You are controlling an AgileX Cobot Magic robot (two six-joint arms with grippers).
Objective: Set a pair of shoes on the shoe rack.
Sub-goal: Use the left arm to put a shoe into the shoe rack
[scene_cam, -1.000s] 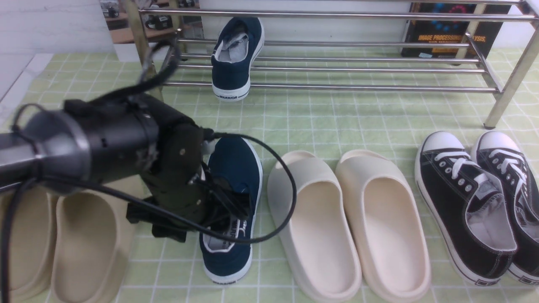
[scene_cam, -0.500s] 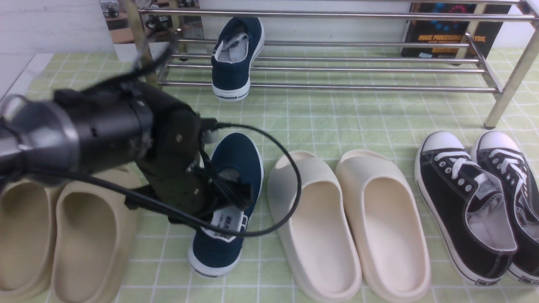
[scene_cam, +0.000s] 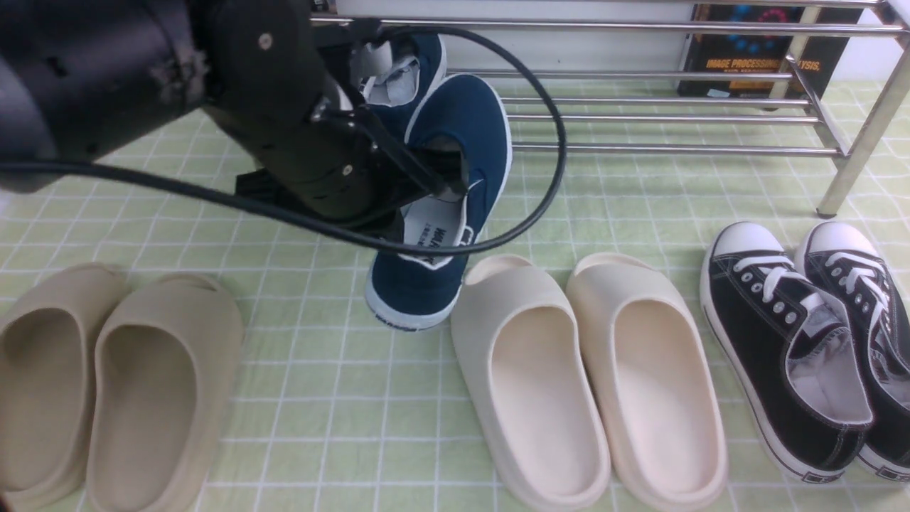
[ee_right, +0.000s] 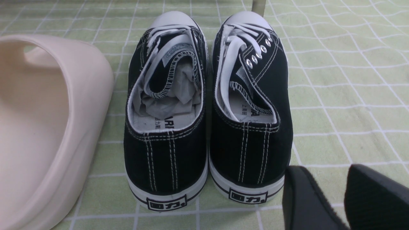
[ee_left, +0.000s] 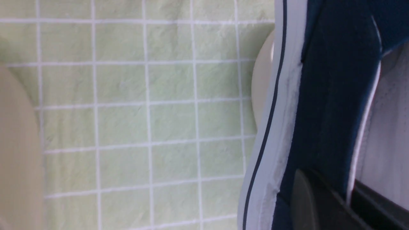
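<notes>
Front view, left pincer clamping navy canvas shoe, chrome tube rack

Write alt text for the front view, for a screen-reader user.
The left gripper holds a navy slip-on shoe, toe toward the chrome shoe rack where its mate sits. Beige slides, cream slides and black lace-up sneakers lie on the green checked mat.

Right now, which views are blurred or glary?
Front view: black left arm looms close and soft, glare streaks the chrome shoe rack; left wrist view: navy-blue canvas slip-on shoe slightly soft at close range; right wrist view: black lace-up sneakers crisp, jaws blurred.
</notes>
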